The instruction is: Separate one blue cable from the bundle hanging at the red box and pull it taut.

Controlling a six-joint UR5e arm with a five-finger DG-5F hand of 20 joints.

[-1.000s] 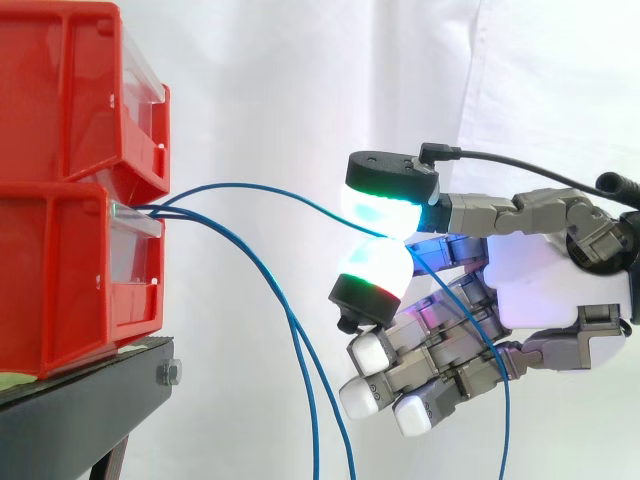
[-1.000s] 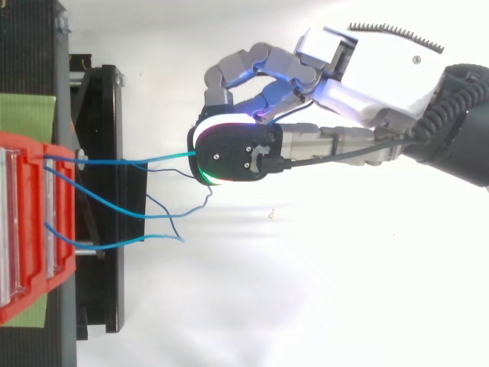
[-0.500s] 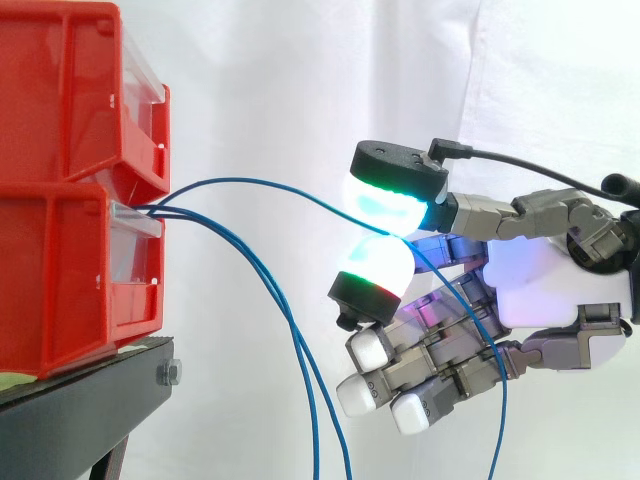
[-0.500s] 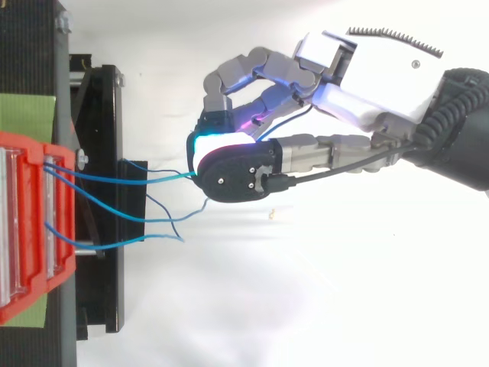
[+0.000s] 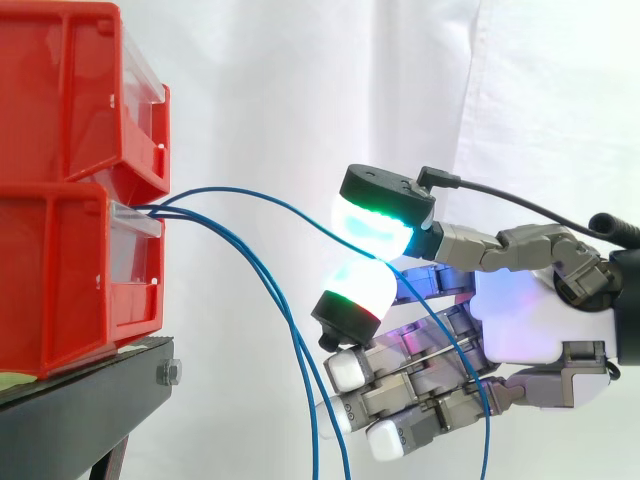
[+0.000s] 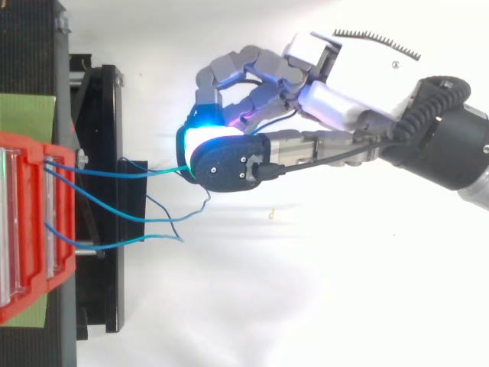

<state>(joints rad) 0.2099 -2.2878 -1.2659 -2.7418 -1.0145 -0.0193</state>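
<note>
White curtain (image 5: 300, 80) fills the background of the side view. Two stacked red plastic bins (image 5: 60, 280) sit at the 9 o'clock edge on a black metal stand (image 5: 80, 410), whose top reaches toward 7 o'clock.

The robot hand (image 5: 520, 320) comes in from 3 o'clock with its palm at about 4 o'clock. Two of its glowing pads (image 5: 375, 225) meet tip to tip near the centre, the cyan-green one above and the white one with a red-green rim below. They pinch one thin blue cable (image 5: 250, 191). The other fingers are curled under the palm toward 5 o'clock and hold nothing.

The pinched cable leaves the front of the lower bin at 9 o'clock, rises in a shallow arc and drops to the pinch, so it has some slack and is not fully taut. Past the pads it runs down across the curled fingers and out at the 5 o'clock edge.

In the top view this cable (image 6: 137, 173) runs almost straight from the bin at 9 o'clock to the pads just left of centre, with the robot hand (image 6: 336, 84) reaching in from 2 o'clock.

Loose blue cables (image 6: 145, 218) lie apart from the pinched one, toward 7 o'clock of the pads. In the side view they hang from the bin front down to the 6 o'clock edge. A green patch (image 6: 27, 115) lies on the stand at 9 o'clock, beside the bins.
</note>
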